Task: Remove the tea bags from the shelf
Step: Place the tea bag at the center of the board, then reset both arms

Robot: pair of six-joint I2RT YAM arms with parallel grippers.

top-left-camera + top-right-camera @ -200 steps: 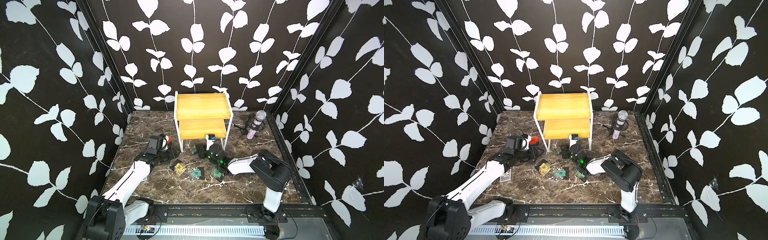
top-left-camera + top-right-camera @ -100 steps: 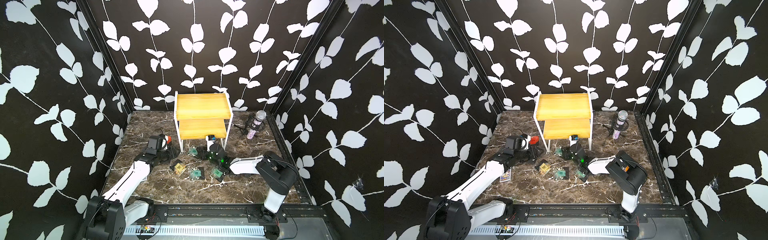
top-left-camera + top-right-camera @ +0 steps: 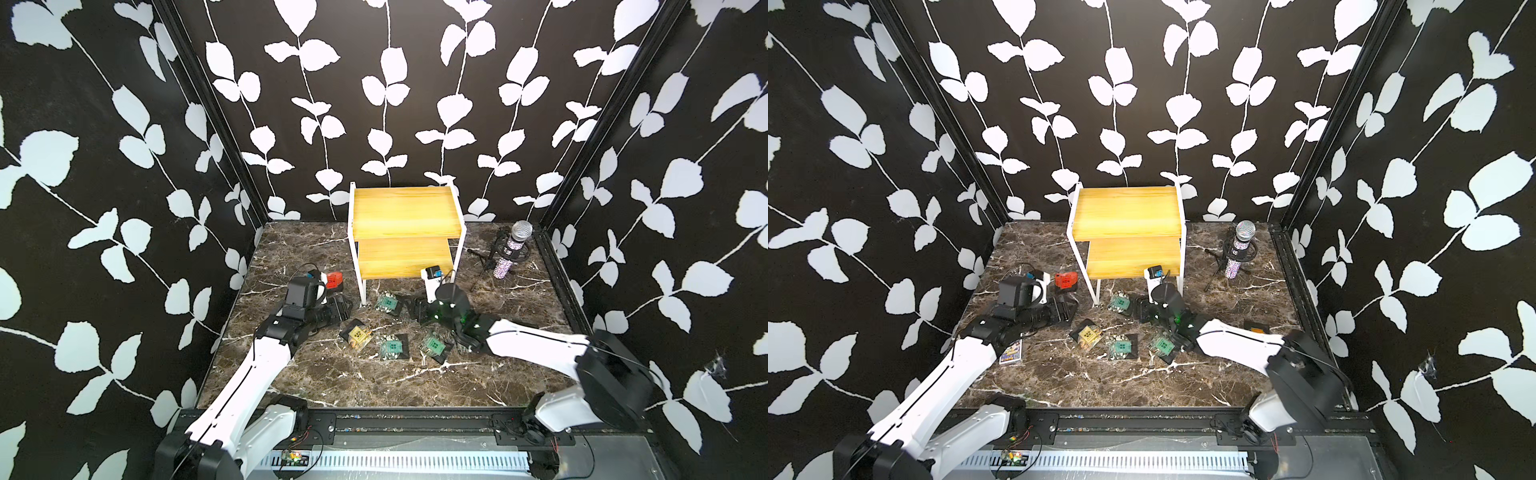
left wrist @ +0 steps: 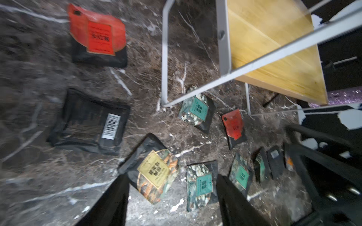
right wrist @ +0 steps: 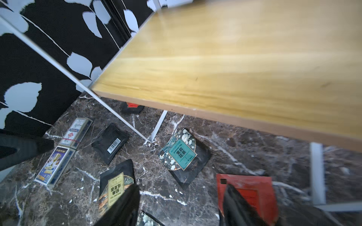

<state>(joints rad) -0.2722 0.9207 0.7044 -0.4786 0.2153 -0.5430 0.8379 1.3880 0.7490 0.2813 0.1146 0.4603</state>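
The marble tabletop fills the lower middle of both top views. On it, at centre frame against the back wall, stands the shelf. Both yellow boards look bare to me, so I'd judge the clearing done or all but done. The part of the lower board behind the right arm's wrist camera I can't see.

The two arms reach in from the bottom corners and stay low over the stone just below the shelf's front legs. That suits setting flat packets down rather than dropping them. In the left wrist view the left gripper has its jaws spread wide with nothing clamped. The right gripper is spread wide too, with one finger over a red sachet that lies flat on the marble. I read that sachet as set down, not held.

A glittery microphone on a small stand sits at the right of the frame, well apart from the work. Two blue-and-white cards lie at the left, beside the left arm; they are not part of the job.

The tea bags lie scattered below the shelf at centre frame, all on the table. Green labels are in the middle, and a yellow-labelled one lies to their left. A barcode-up one is further left, and another red one is at the shelf's left.
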